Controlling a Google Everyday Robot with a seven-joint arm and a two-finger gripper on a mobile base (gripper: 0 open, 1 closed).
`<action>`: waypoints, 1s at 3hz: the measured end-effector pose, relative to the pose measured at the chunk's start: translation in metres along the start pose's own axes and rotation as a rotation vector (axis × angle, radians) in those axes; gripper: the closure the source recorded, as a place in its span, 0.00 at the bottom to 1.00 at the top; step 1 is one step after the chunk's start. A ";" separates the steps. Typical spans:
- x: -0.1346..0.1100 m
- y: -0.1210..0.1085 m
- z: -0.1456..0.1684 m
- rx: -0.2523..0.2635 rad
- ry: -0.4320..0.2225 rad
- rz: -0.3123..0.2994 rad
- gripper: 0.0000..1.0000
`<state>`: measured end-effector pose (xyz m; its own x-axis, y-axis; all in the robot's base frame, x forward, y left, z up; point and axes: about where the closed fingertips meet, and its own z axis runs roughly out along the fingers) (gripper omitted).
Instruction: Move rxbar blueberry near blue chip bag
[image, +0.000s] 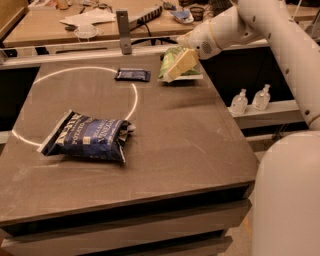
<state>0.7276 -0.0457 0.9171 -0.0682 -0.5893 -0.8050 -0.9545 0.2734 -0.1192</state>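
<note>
The rxbar blueberry (132, 75) is a small flat dark navy bar lying at the far side of the table, across a white circle line. The blue chip bag (89, 136) is large and crinkled with white lettering and lies at the front left of the table. My gripper (178, 65) hangs over the far right of the table, in front of a green chip bag (175, 55), to the right of the bar and well away from the blue bag. It holds nothing that I can see.
A grey upright post (123, 31) stands at the table's far edge. A desk with papers and clutter (90, 17) lies behind. Two small clear bottles (250, 100) stand on a ledge to the right. My white arm and base (285, 190) fill the right side.
</note>
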 end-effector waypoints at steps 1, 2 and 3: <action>-0.013 -0.006 0.025 -0.028 0.015 -0.036 0.00; -0.014 -0.012 0.060 -0.062 0.083 -0.065 0.00; -0.007 -0.021 0.086 -0.074 0.135 -0.054 0.00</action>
<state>0.7733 0.0175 0.8753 -0.0496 -0.6998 -0.7126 -0.9764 0.1843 -0.1130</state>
